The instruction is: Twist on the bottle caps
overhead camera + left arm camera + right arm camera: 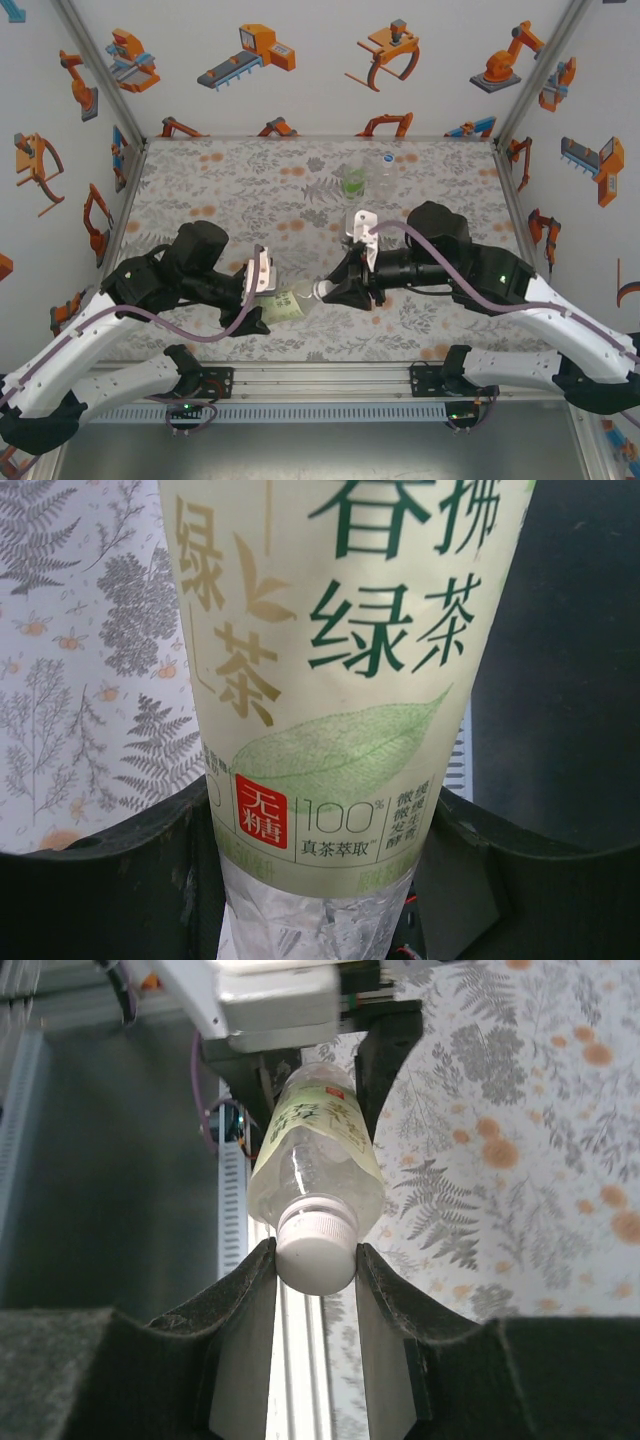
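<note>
Fern-and-flower print covers the table point(200, 190), and the work sits near its 6 o'clock edge in the overhead view, between the two arms. The left gripper point(262, 298) comes in from 9 o'clock and is clamped round the lower body of the pale yellow-green bottle point(315, 1150). The bottle is held roughly horizontal, neck aimed toward 3 o'clock. The right gripper point(328, 290) meets it from that side, its pads pinched on the white cap point(316, 1252), which sits on the bottle's mouth. Whether the thread has caught I cannot tell. Up at 12 o'clock the bright green bottle point(354, 183) and the colourless bottle point(385, 172) stand close together, well apart from the arms.

The step in hand looks like the twist itself. To do it well, the right wrist's roll axis should line up with the neck, so the cap turns square and does not cross-thread. A light push along the neck while turning should help the thread bite. The left grip must stop the thin bottle spinning without crushing it. If the wrist runs out of roll: release, turn back, pinch again.
</note>
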Tool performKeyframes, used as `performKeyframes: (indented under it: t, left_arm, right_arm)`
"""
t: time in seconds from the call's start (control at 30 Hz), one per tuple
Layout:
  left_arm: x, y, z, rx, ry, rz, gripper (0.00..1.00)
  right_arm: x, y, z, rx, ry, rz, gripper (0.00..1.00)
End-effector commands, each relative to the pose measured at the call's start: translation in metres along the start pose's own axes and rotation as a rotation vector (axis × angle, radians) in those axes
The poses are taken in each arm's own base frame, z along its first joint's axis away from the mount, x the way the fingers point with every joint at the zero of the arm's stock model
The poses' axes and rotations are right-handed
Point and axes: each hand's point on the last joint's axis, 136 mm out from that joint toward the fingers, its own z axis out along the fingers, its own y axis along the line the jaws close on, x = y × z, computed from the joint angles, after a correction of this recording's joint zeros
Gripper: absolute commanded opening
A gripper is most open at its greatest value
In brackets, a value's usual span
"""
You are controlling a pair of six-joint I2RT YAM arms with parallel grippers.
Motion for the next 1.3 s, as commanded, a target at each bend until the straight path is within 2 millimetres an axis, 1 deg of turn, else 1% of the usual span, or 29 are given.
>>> performKeyframes:
  t: [0.0,0.07,0.2,0.33,0.47,0.5,0.57,0.63,0.7,0.83,0.9,0.97,1.1,1.23,1.27]
  left_arm:
    - [-0.043,0.018,-0.012,-0.098,-0.137,0.109,0.00]
    - [-0.041,0.020,-0.011,-0.107,-0.128,0.118,0.00]
    - [-0.038,0.025,-0.010,-0.130,-0.112,0.124,0.00]
    - [-0.033,0.030,-0.009,-0.163,-0.090,0.139,0.00]
    - [-0.029,0.038,-0.010,-0.207,-0.062,0.161,0.00]
    - [-0.027,0.040,-0.009,-0.216,-0.054,0.168,0.00]
    - [-0.024,0.043,-0.009,-0.233,-0.040,0.180,0.00]
    - [-0.022,0.045,-0.008,-0.244,-0.026,0.189,0.00]
    - [-0.022,0.048,-0.008,-0.253,-0.016,0.198,0.00]
    - [-0.023,0.046,-0.009,-0.259,-0.018,0.247,0.00]
    - [-0.022,0.046,-0.008,-0.267,-0.019,0.277,0.00]
    - [-0.020,0.048,-0.007,-0.282,-0.012,0.295,0.00]
    - [-0.026,0.056,-0.010,-0.330,-0.031,0.305,0.00]
    - [-0.028,0.058,-0.002,-0.317,-0.052,0.287,0.00]
    - [-0.028,0.056,0.001,-0.301,-0.057,0.279,0.00]
  right_arm:
    - [0.012,-0.018,0.019,0.085,0.024,0.306,0.00]
    - [0.016,-0.024,0.022,0.117,0.029,0.434,0.00]
    - [0.032,-0.040,0.026,0.222,0.052,0.705,0.00]
    - [0.046,-0.046,0.029,0.268,0.055,0.954,0.00]
    - [0.060,-0.052,0.025,0.345,0.036,1.191,0.00]
    - [0.061,-0.053,0.023,0.355,0.023,1.237,0.00]
    - [0.069,-0.056,0.019,0.399,0.021,1.329,0.00]
    - [0.075,-0.058,0.017,0.435,0.029,1.375,0.00]
    - [0.078,-0.060,0.019,0.447,0.025,1.413,0.00]
    - [0.072,-0.058,0.024,0.402,0.019,1.423,0.00]
    - [0.069,-0.056,0.022,0.386,0.017,1.436,0.00]
    - [0.069,-0.055,0.020,0.383,0.014,1.448,0.00]
    - [0.076,-0.056,0.019,0.409,0.033,1.455,0.00]
    - [0.073,-0.057,0.022,0.421,0.054,1.428,0.00]
    - [0.071,-0.058,0.022,0.423,0.055,1.417,0.06]
